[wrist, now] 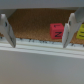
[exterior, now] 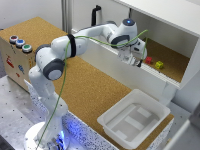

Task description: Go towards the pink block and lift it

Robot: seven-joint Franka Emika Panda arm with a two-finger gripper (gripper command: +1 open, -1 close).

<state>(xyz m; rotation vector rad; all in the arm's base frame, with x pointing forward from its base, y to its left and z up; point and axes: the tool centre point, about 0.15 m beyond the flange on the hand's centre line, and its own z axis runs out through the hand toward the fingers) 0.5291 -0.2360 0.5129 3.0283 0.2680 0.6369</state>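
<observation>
Exterior view, entry one: small reddish-pink cube, the pink block [exterior: 148, 60], sat on the cork-lined floor of a white open-fronted shelf compartment [exterior: 170, 30], just beside a yellow-green cube of like size [exterior: 159, 64], which lay toward the exterior view's right. Entry two: white Franka arm's end effector [exterior: 136, 61], reached toward the compartment's front lip, near the block but apart from it; the block lay just past it toward the exterior view's right and deeper in the shelf. Entry three: white plastic bin [exterior: 134, 120] on the cork surface [exterior: 90, 90], well apart from both.

Wrist view: two grey fingers [wrist: 7, 31] stood spread with nothing between them, so the end effector was open. The pink block [wrist: 56, 31] showed between the fingers but close against one of them, beyond the white lip; the yellow-green cube [wrist: 80, 33] lay outside that finger. Judged need: a small sideways shift to centre the block, then forward.
</observation>
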